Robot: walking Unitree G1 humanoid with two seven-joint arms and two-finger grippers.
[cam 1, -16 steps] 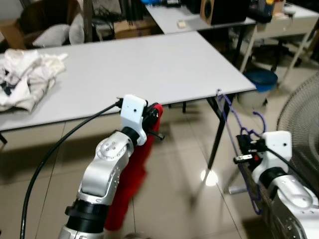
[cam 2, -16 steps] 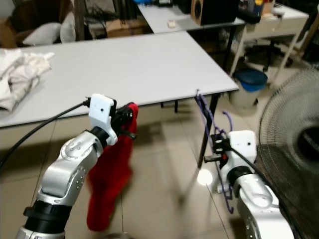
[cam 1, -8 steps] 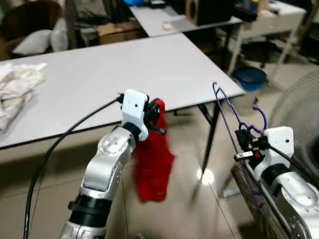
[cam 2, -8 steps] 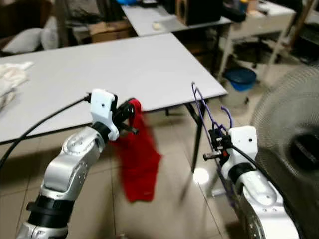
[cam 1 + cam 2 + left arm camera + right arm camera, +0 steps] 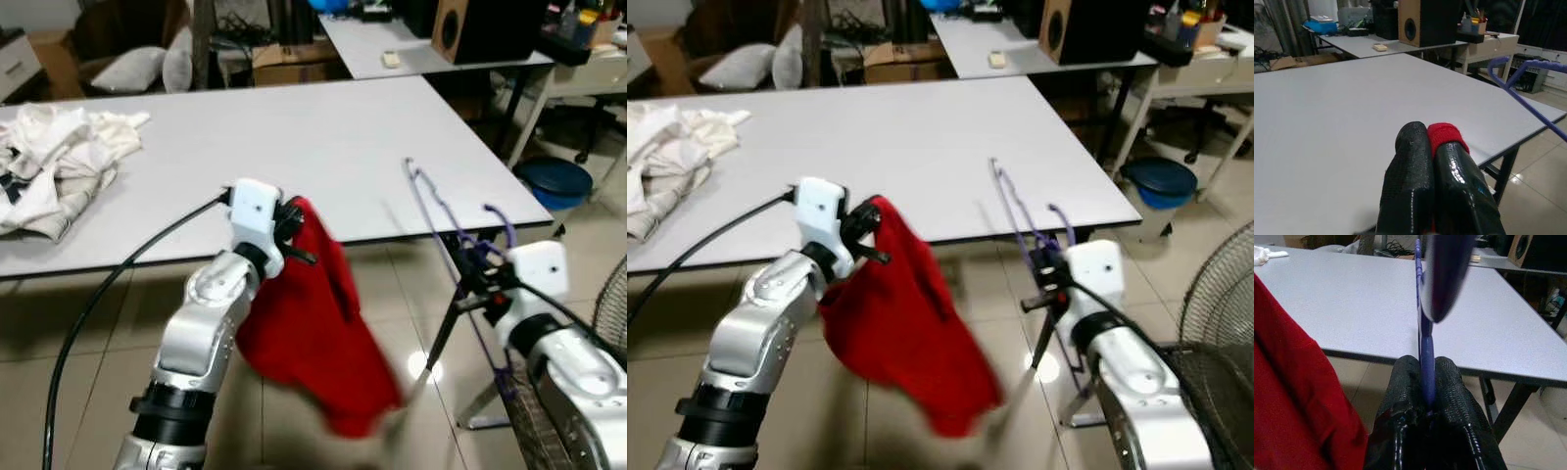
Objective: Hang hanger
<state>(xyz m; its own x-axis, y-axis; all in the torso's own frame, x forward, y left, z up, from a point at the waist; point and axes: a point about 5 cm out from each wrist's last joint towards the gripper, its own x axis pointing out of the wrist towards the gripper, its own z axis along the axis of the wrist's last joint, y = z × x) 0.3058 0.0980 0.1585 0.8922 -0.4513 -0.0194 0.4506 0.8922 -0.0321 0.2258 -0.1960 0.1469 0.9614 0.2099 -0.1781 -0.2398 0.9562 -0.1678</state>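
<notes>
I take the white counter (image 5: 294, 147) as my landmark. My left gripper (image 5: 1432, 147) sits just off its near edge, its two black fingers (image 5: 1410, 161) pressed together on a fold of the red garment (image 5: 313, 343). The rest of that cloth hangs below the counter's edge and billows toward the tiled floor (image 5: 59, 372), blurred at its lower end. A black cable (image 5: 108, 294) runs from the left wrist down past the counter front.

My right gripper (image 5: 1424, 382) is off the counter's near right corner, fingers clamped tight around the stem of the purple hanger (image 5: 1024, 220). The hanger stands up from the fingers, its long wire rising in front of the counter's right edge and its small hook (image 5: 498, 220) curling beside it. The garment and hanger are near each other but apart.

On the counter's far left lies a heap of white clothes (image 5: 54, 166). Beyond the counter stands a second desk with a wooden speaker (image 5: 490, 24). Past the right corner I see a blue bin (image 5: 554, 181) on the floor, and a fan grille (image 5: 1220, 304) close by my right arm. The counter's dark leg (image 5: 446, 323) stands just behind the hanger.
</notes>
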